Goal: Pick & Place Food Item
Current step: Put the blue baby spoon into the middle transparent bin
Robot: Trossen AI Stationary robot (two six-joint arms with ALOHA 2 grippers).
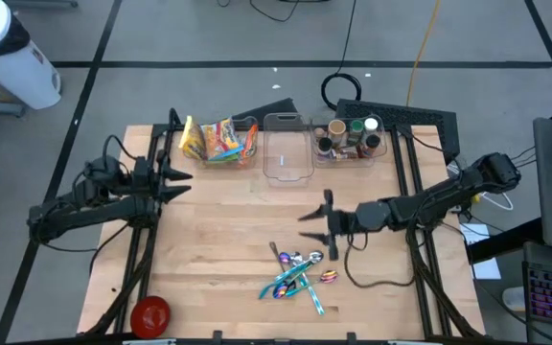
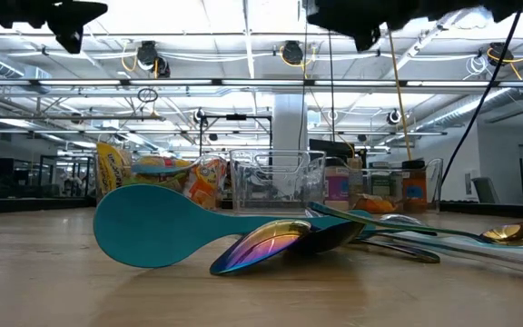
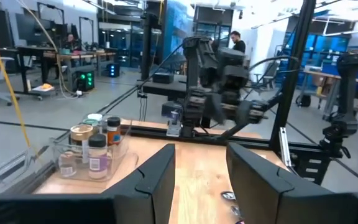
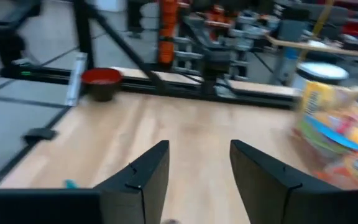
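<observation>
Colourful snack packets (image 1: pixel 220 140) stand in a clear bin at the table's far left; they also show in the right wrist view (image 4: pixel 340 134) and the low view (image 2: pixel 152 177). An empty clear bin (image 1: pixel 287 149) sits at the far middle. A clear bin with spice jars (image 1: pixel 348 137) stands at the far right, also in the left wrist view (image 3: pixel 92 149). My left gripper (image 1: pixel 182 175) is open and empty above the table's left side. My right gripper (image 1: pixel 312 225) is open and empty above the table's middle, above the cutlery.
A pile of cutlery with teal-handled spoons lies at the near middle; it fills the low view (image 2: pixel 243 232). A red bowl (image 1: pixel 149 314) sits at the near left corner, also in the right wrist view (image 4: pixel 101 81). Bare wood lies between the bins and the cutlery.
</observation>
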